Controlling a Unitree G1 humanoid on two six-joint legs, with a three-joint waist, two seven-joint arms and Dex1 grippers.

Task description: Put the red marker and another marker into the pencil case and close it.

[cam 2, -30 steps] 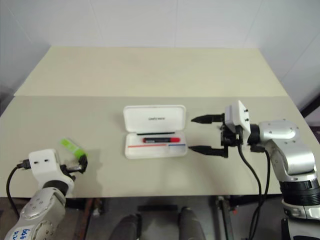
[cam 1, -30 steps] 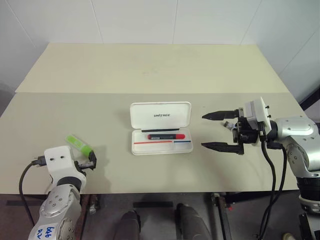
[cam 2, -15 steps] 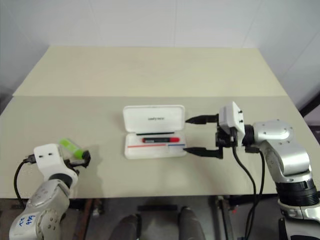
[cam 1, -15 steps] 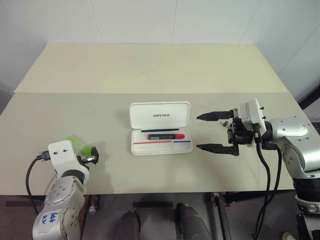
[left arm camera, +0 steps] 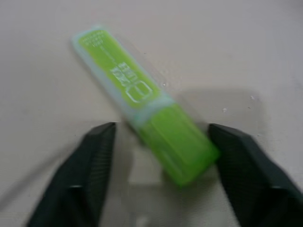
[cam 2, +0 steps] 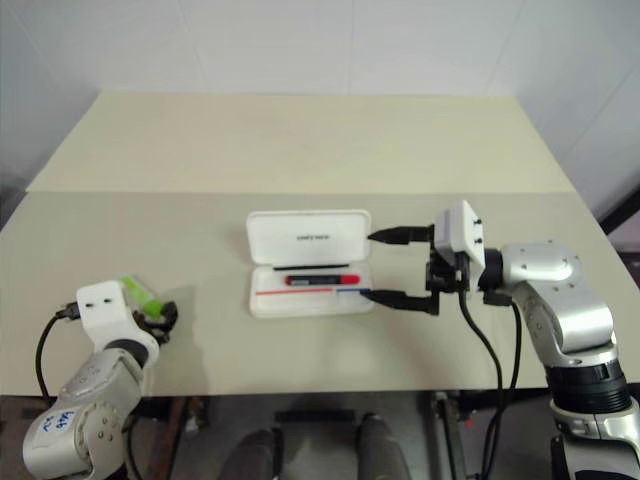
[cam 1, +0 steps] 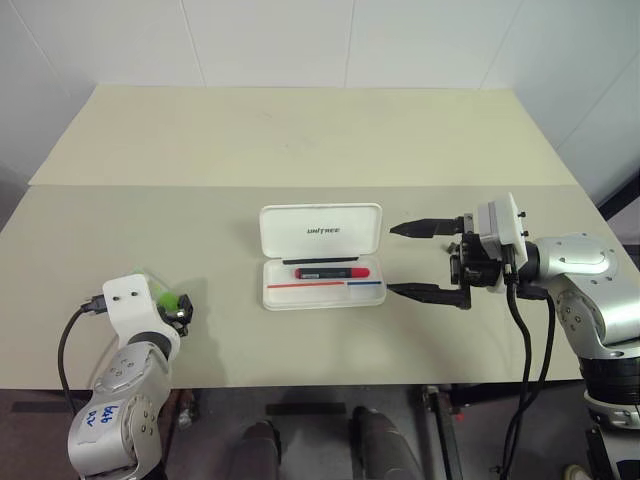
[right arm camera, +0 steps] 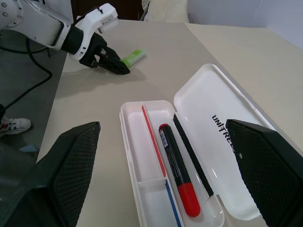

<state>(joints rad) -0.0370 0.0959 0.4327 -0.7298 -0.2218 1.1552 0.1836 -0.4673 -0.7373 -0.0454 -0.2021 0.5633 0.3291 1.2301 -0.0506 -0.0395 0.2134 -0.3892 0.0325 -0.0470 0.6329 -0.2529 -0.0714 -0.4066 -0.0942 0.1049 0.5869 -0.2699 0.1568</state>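
1. Left wrist view: lime-green marker (left arm camera: 142, 101) flat on table (cam 1: 300, 140), one end between black fingers (left arm camera: 90, 172) of left gripper (left arm camera: 163, 161); gap visible on left side only, grip impossible to tell.
2. Right gripper (cam 1: 407, 259) spread wide, grasping nothing, just beside pencil case (cam 1: 322, 257).
3. Case open, lid up; red marker (right arm camera: 178, 176) lying inside tray.

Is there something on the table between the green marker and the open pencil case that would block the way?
Nothing visible does. The green marker lies on the table at the left gripper, and only bare tabletop separates it from the pencil case, which lies open with the red marker already inside.
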